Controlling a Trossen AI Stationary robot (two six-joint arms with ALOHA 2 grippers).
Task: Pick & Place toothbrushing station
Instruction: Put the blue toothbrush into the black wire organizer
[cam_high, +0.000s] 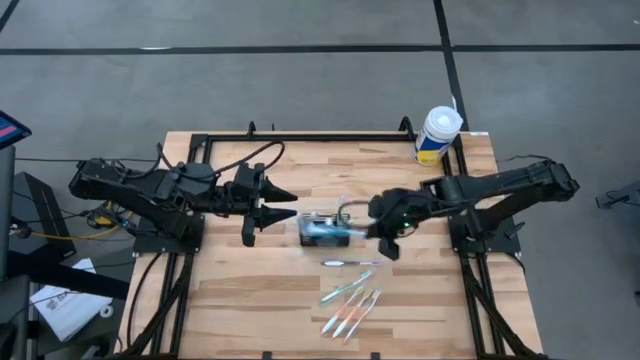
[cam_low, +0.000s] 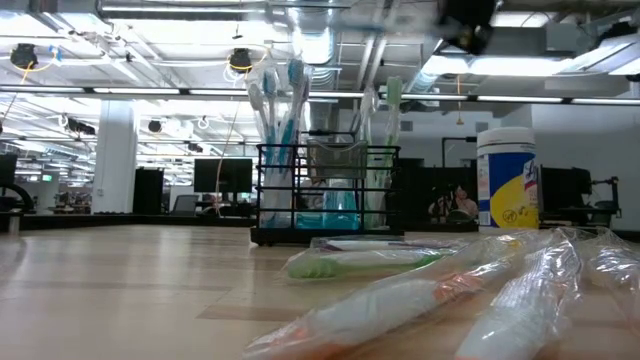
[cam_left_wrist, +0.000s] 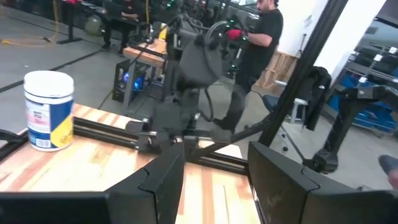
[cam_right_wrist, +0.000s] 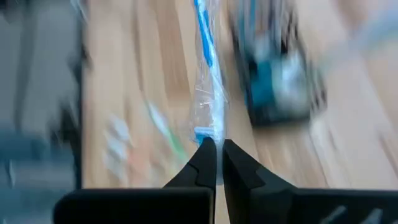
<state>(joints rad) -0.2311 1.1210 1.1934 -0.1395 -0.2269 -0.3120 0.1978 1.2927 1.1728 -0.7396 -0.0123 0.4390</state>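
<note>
Butcher-block planks make up the table (cam_high: 250, 300), which stands on a grey floor with a white tub (cam_high: 437, 135) at its 1 o'clock corner. Near the table's centre sits the black wire caddy (cam_high: 322, 229), upright, with several wrapped brushes already standing in its compartments in the low view. The right gripper (cam_high: 372, 232) hangs just at the caddy's 3 o'clock side; its wrist view shows the fingers pinched nearly together on the end of a blue wrapped toothbrush (cam_right_wrist: 208, 99), which is stretched toward the caddy. The left gripper (cam_high: 290, 205) waits at the caddy's 9 o'clock side, close but apart from it, fingers spread and holding nothing. More wrapped toothbrushes (cam_high: 350, 305) lie loose on the planks at the caddy's 5 o'clock, well apart from it. The step in hand looks like delivering the blue brush into the caddy. The next move probably calls for lining the brush over a free compartment, lowering it until it settles, then releasing without tipping the light caddy.
</note>
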